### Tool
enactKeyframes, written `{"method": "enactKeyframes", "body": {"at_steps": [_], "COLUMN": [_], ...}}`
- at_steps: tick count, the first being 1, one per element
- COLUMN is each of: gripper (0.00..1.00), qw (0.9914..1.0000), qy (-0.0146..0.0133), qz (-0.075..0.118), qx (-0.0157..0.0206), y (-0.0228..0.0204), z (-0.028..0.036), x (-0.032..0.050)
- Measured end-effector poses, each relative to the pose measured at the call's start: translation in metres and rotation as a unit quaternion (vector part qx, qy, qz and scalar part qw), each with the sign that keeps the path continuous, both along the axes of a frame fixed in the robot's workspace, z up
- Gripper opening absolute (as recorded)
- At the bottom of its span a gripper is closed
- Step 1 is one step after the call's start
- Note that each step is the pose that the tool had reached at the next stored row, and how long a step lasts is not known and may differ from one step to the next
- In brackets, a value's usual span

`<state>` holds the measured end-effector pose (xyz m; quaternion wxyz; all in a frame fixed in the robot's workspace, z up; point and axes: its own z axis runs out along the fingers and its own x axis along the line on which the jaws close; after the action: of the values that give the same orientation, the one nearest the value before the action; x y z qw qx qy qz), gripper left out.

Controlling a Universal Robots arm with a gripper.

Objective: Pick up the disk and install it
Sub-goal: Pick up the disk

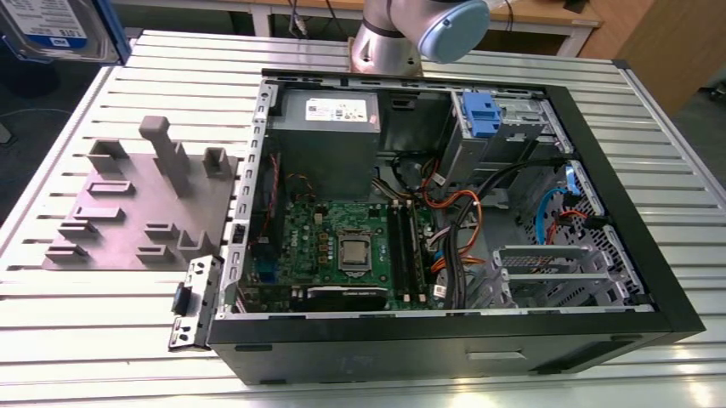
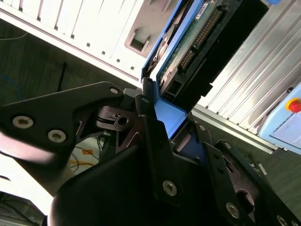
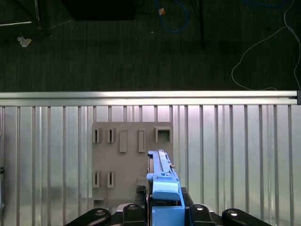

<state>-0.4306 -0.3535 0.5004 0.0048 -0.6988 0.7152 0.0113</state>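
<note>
The disk (image 1: 54, 31) hangs in the air at the far corner on the exterior view's left, its white-and-blue label and blue frame showing. Both wrist views show my gripper (image 3: 165, 211) shut on it. Its black fingers (image 2: 151, 127) clamp the blue frame of the disk (image 2: 188, 42), whose green circuit board and connector face the second wrist camera. In the first wrist view the disk (image 3: 162, 181) stands edge-on above a grey fixture plate (image 3: 123, 155).
An open computer case (image 1: 590, 170) lies on the slatted metal table (image 1: 114, 340), with motherboard, cables, a blue latch (image 1: 481, 110) at a drive bay and a metal drive cage (image 1: 550, 272). The grey fixture plate (image 1: 125, 217) with upright posts lies beside the case. The arm's base (image 1: 397, 38) stands behind it.
</note>
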Motion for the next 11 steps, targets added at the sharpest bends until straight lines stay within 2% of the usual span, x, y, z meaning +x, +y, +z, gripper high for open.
{"method": "enactKeyframes", "body": {"at_steps": [11], "gripper": [0.36], "qw": [1.00000], "qy": [0.0000], "qz": [0.000], "qx": [0.0000], "y": [0.0000], "z": [0.0000], "x": [0.0044]}}
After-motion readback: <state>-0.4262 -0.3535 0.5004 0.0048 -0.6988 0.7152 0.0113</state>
